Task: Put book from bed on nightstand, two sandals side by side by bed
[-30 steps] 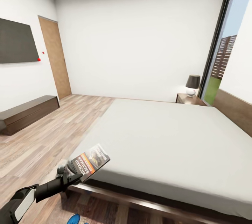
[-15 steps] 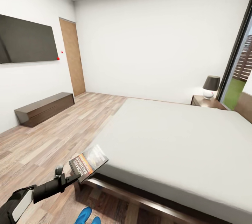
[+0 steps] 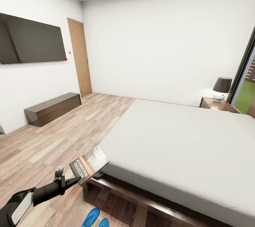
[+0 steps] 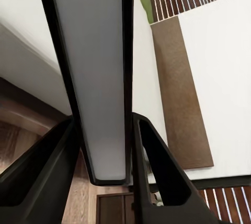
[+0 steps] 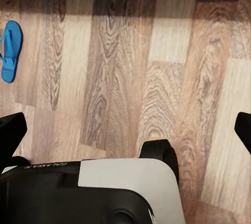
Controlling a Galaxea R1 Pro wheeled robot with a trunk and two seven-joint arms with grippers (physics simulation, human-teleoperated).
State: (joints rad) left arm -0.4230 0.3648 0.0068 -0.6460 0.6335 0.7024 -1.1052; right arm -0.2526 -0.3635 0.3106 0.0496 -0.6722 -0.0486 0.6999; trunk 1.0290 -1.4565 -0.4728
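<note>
Book [image 3: 89, 164] off bed [image 3: 184, 145], pinched in left gripper [image 3: 78, 179] at near-left corner; far-right nightstand [image 3: 216, 105] placement pending. Sandals [image 3: 94, 217] near floor, unplaced. Right gripper [image 5: 125, 124] jaws spread.

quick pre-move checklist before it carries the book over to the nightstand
1. Book gripped: ok. The left gripper is shut on its edge; the left wrist view shows the book between both fingers.
2. Book clear of the bed: ok, it is held off the mattress at the near corner.
3. Nightstand in sight: ok, at the far side of the bed beside the window.
4. Free space on its top: cannot tell. A lamp stands there, and the rest is too small to judge.
5. Sandals out of the way: not ok, they lie on the floor near the base.
6. Right gripper free: ok, open over the floor.
</note>
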